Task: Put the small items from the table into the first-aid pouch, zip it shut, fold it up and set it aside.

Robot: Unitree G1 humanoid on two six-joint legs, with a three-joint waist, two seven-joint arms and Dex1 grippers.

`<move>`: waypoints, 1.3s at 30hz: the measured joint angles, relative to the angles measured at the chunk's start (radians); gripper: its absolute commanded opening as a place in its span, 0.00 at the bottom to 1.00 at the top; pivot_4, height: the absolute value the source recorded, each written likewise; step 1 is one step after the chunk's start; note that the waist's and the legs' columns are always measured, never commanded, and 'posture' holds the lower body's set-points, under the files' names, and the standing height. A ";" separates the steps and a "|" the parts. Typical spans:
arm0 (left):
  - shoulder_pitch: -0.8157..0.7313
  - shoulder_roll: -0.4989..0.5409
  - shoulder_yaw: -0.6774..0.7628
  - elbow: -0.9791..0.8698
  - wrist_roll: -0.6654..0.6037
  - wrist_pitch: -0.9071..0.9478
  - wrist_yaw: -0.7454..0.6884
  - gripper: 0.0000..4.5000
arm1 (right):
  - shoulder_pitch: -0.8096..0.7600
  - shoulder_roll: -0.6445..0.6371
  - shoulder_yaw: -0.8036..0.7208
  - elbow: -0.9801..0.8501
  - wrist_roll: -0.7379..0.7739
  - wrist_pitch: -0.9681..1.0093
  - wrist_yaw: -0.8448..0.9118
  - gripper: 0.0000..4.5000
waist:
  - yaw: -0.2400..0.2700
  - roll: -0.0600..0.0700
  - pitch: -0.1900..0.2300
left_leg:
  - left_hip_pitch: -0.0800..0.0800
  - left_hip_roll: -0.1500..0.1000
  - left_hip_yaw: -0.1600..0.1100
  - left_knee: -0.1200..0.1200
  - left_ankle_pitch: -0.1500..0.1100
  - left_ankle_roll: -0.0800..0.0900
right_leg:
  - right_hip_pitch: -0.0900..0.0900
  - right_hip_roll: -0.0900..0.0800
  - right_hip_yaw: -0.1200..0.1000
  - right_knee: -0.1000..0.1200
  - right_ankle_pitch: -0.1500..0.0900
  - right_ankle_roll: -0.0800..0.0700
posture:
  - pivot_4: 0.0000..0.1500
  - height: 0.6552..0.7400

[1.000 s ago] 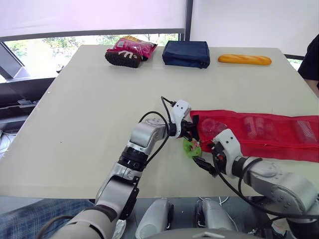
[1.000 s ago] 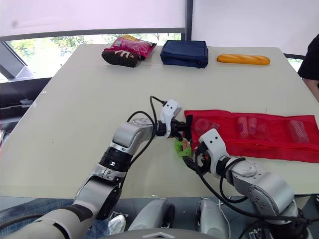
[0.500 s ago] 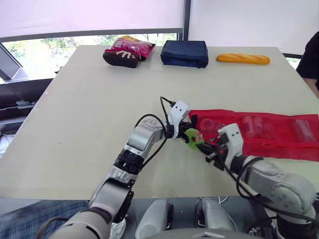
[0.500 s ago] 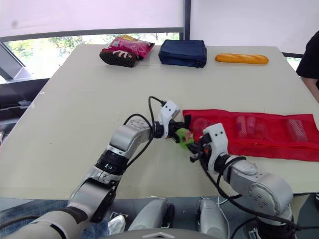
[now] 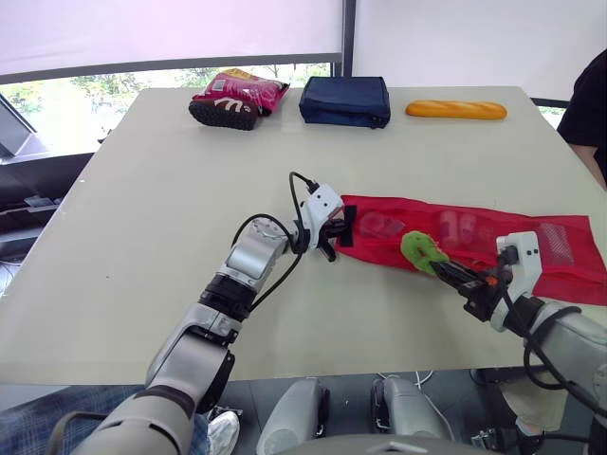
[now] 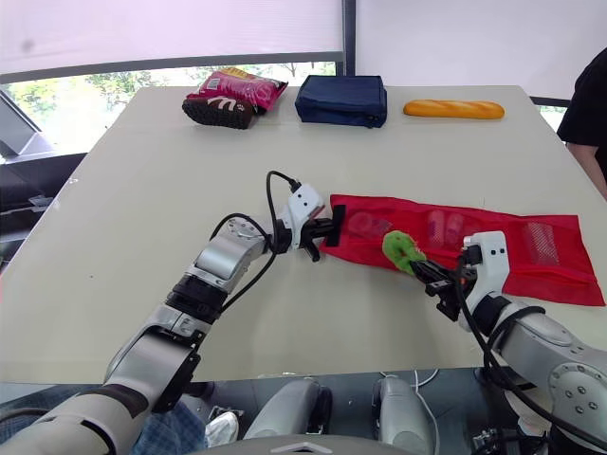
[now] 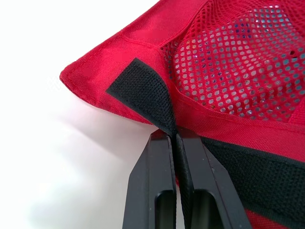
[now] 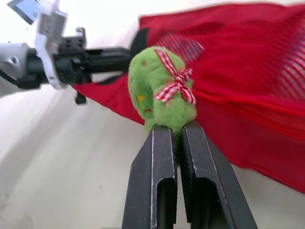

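Pouch (image 7: 238, 71) red mesh cloth, velcro strip (image 7: 143, 90) rough black; green toy (image 8: 157, 95) fuzzy plush; fingers (image 8: 152, 191) matt black plastic.

Indistinct small items (image 5: 379, 225) behind the mesh of the red pouch (image 6: 560, 273)

We've got a big beige table (image 5: 161, 190) taking up most of what we see, with a plain matte top, evenly lit by soft daylight. Past its far edge there's a low strip of window (image 5: 104, 83) with green trees outside, and a pale roller blind (image 5: 142, 33) pulled most of the way down. A dark upright post (image 5: 347, 38) splits that from a white panel (image 5: 474, 38) on the right. There's a dark ledge (image 5: 38, 175) off to the left.
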 measured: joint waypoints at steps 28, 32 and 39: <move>-0.003 0.244 0.047 0.107 0.058 -0.168 -0.113 0.00 | 0.151 -0.218 -0.316 0.423 -0.302 -0.198 0.064 0.01 | 0.002 0.003 0.002 | 0.000 0.000 0.002 -0.002 0.000 0.000 | -0.001 -0.001 0.001 0.000 0.000 0.000 | 1.00 0.99; 0.004 0.246 0.053 0.092 0.058 -0.156 -0.113 0.00 | 0.148 -0.218 -0.305 0.423 -0.343 -0.255 0.108 0.01 | 0.001 0.003 0.002 | -0.001 0.000 0.002 -0.002 0.000 0.000 | -0.001 -0.001 0.001 0.000 0.000 0.000 | 1.00 0.99; 0.018 0.300 0.090 0.072 0.073 -0.103 -0.114 0.00 | 0.144 -0.242 -0.282 0.410 -0.385 -0.333 0.215 0.65 | -0.002 0.004 0.003 | 0.000 0.001 0.002 -0.002 0.000 0.000 | -0.001 0.000 0.001 0.000 0.000 0.000 | 1.00 0.99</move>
